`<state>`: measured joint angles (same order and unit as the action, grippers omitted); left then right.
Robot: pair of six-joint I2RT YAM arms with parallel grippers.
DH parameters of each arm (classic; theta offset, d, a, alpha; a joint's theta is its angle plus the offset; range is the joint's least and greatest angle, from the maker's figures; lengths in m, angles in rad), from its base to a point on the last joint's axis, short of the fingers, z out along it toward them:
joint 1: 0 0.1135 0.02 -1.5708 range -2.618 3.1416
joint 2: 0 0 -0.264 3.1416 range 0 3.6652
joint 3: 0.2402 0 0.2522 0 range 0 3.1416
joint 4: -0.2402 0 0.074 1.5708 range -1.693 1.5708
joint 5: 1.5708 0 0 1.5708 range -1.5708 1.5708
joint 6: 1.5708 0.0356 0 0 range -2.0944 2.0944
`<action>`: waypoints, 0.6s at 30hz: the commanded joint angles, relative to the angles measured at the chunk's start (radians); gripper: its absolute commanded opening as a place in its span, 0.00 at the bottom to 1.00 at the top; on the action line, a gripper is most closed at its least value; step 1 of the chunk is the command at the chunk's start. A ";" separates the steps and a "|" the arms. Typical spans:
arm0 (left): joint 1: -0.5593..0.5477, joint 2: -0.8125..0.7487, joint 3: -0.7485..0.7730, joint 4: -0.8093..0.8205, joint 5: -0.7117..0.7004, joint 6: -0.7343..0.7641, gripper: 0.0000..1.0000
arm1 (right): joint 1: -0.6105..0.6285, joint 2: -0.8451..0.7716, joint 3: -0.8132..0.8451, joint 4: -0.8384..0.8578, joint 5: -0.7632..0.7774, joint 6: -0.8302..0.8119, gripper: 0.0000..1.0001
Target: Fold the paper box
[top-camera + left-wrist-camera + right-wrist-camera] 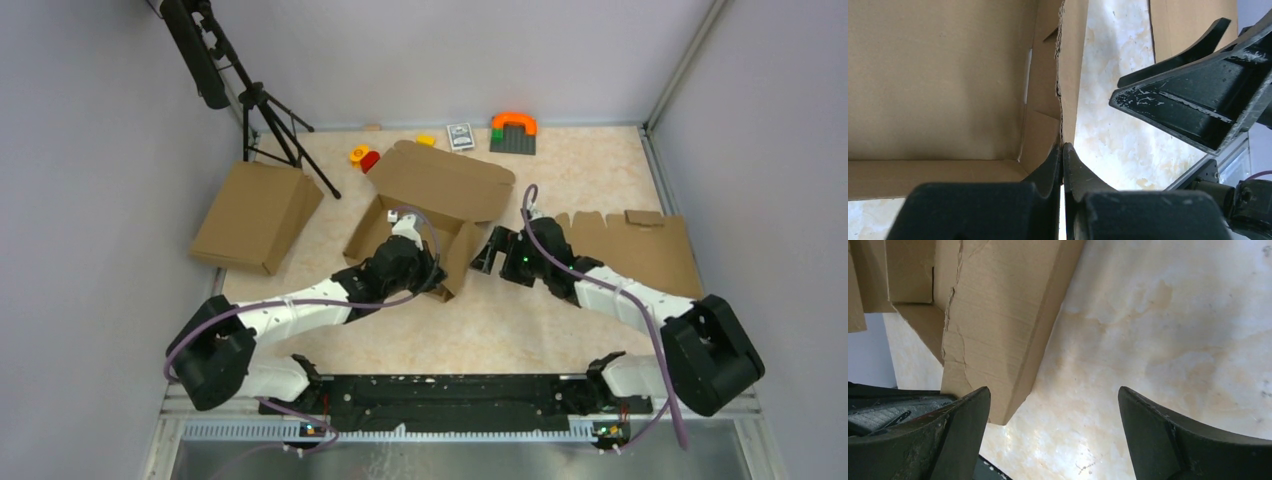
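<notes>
The paper box (440, 185) sits mid-table as a shallow brown tray with its lid flap standing open at the back. My left gripper (438, 272) reaches over the tray's near right corner. In the left wrist view its jaws (1063, 150) are shut on the top edge of the box's right wall (1068, 75), with the box's inside (948, 75) to the left. My right gripper (487, 255) hangs open just outside that same wall. In the right wrist view the box's corner (993, 315) lies by the left finger, and only bare table shows between the fingertips (1054, 395).
A second closed brown box (258, 215) lies at the left by a tripod (270, 120). A flat notched cardboard blank (640, 245) lies at the right. Small toys (513, 132), a card deck (460, 136) and red and yellow pieces (365, 157) line the back edge.
</notes>
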<state>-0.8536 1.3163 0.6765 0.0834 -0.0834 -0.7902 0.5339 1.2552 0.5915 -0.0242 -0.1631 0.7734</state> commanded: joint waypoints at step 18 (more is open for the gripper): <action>0.156 0.033 -0.093 0.086 0.141 -0.058 0.00 | 0.098 0.355 0.334 -0.110 0.122 0.009 0.81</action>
<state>-0.7151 1.3163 0.6041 0.1436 0.0570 -0.8444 0.6086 1.5463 0.8425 -0.0578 -0.0898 0.7876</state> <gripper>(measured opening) 0.002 0.841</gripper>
